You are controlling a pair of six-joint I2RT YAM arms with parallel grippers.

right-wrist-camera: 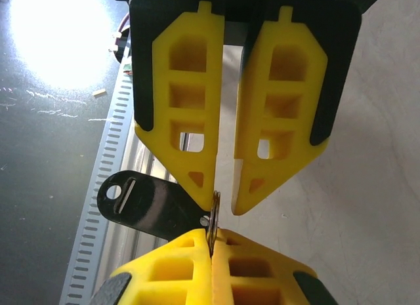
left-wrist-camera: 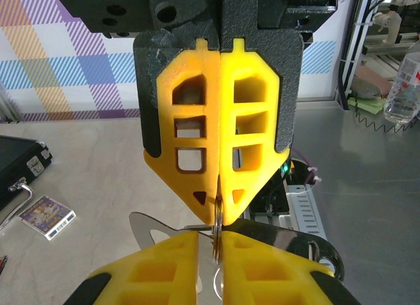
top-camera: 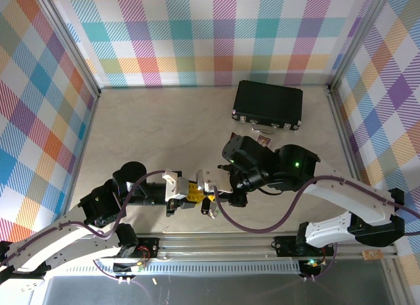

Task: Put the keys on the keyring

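Right end effector (right-wrist-camera: 211, 239) tilted partway down, pinching keyring (right-wrist-camera: 214, 210)

**Robotics laboratory test cell.** Multicoloured plaid-printed wall panels (top-camera: 210, 36) in silver aluminium-profile framing (top-camera: 79, 62) enclose a pale beige tabletop (top-camera: 164, 121). White-shelled robot arms (top-camera: 357, 200) are mounted on a slotted silver aluminium rail (top-camera: 223, 243), which runs to the right of the left hand (left-wrist-camera: 216, 236). Farther to that hand's right, a grey work surface (left-wrist-camera: 374, 187) bears a clear plastic bottle (left-wrist-camera: 407, 82).
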